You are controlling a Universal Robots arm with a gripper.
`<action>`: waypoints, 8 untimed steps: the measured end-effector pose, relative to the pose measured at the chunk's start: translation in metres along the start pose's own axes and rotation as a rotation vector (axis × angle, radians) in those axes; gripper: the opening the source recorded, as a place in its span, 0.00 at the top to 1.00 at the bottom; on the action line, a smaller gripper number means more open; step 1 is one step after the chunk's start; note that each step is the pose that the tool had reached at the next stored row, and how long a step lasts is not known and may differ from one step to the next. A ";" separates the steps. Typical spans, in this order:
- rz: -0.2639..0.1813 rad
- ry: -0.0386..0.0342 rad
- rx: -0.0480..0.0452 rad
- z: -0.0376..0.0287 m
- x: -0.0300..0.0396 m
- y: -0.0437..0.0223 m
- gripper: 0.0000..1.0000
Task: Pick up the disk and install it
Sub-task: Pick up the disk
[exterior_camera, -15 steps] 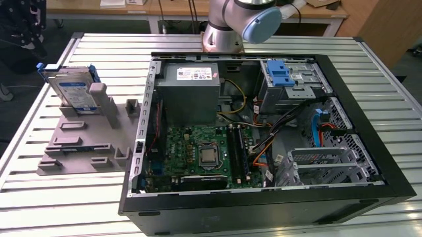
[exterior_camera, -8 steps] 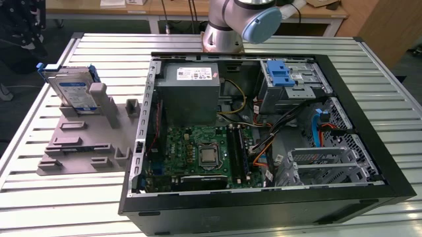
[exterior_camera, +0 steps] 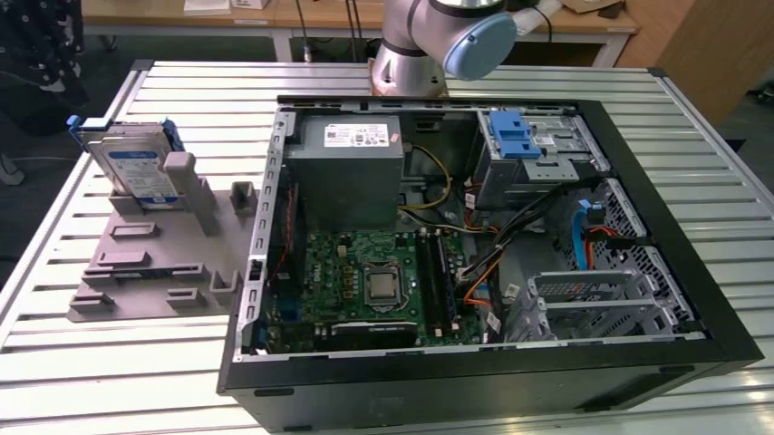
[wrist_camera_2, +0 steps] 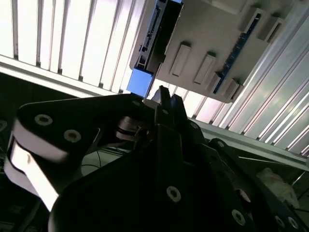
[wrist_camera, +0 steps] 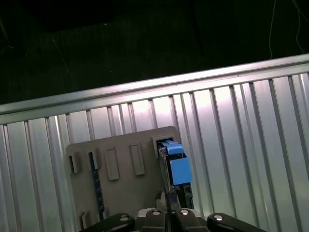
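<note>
The disk (exterior_camera: 130,163) stands on edge in a grey holder (exterior_camera: 158,263) on the slatted table, at the exterior view's left. It is silver with a blue-and-white label and a blue frame. In the first wrist view I look down on its blue-capped edge (wrist_camera: 176,164), with my gripper (wrist_camera: 170,199) hovering over it. The second wrist view shows the disk edge-on (wrist_camera_2: 153,38) beyond my gripper (wrist_camera_2: 166,99). The dark fingers (wrist_camera_2: 176,108) are pressed together with nothing between them and stay apart from the disk.
An open black computer case (exterior_camera: 677,227) lies at the exterior view's right, with motherboard (exterior_camera: 375,281), grey power-supply box (exterior_camera: 351,172) and a metal drive bay with a blue latch (exterior_camera: 517,136). The arm's base (exterior_camera: 411,54) stands behind the case. The table edge (wrist_camera: 145,89) runs near the holder.
</note>
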State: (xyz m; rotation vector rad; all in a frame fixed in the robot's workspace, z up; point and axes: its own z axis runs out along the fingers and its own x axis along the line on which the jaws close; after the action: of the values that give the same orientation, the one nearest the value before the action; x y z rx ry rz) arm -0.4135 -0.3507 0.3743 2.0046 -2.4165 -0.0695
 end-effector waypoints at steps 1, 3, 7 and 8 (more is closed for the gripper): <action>0.000 -0.0001 0.0001 0.0001 -0.0003 0.0001 0.83; 0.000 0.0000 0.0000 0.0001 -0.0003 0.0001 0.77; -0.012 0.0004 -0.0004 0.0008 -0.0005 0.0000 0.53; -0.028 0.0010 -0.0008 0.0013 -0.0005 0.0000 0.53</action>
State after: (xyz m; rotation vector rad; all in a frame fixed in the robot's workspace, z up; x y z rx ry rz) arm -0.4134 -0.3502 0.3730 2.0381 -2.3874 -0.0694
